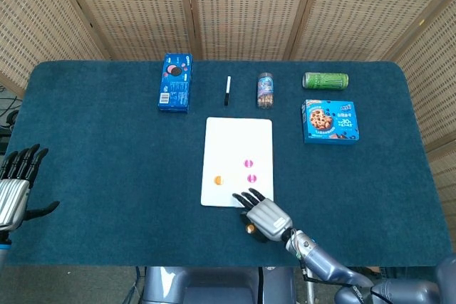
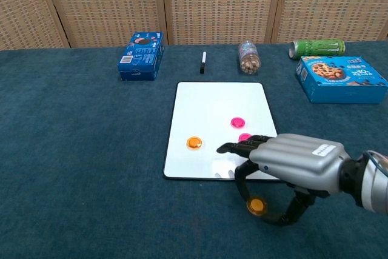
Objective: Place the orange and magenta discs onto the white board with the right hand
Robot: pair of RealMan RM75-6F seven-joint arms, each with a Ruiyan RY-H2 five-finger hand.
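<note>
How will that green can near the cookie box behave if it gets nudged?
The green can lies on its side, so it will probably roll rather than tip. The cookie box right beside it would likely stop a roll toward the robot. The fabric table may damp it.

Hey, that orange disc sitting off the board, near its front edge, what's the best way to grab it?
By its rim, from above. The orange disc is flat and thin, so thumb and a finger should pinch opposite edges, as the right hand arched over it appears to do.
</note>
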